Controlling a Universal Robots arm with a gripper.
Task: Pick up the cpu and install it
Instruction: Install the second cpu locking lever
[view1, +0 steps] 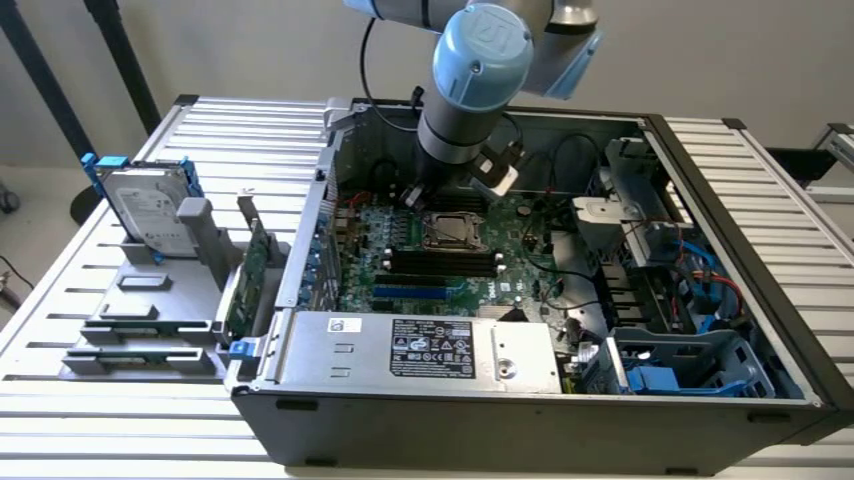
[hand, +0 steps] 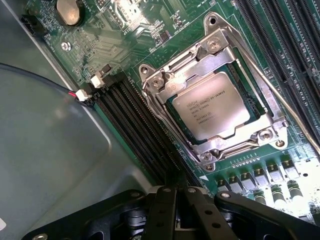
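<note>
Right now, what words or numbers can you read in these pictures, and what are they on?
"UR" logo: on the blue cap of the robot arm.
Printed lines on the cpu in its socket: "Intel Xeon E5" near the top, the smaller lines below too blurred to read.
Black label on the power supply: too small to read.

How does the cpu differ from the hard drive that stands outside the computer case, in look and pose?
The cpu is a small square chip; the hard drive is a larger rectangle. The cpu lies flat inside the metal socket frame on the motherboard; the hard drive stands tilted in a grey rack, outside the case. The hard drive has blue brackets; the cpu has none. Both have silver-grey metal faces.
</note>
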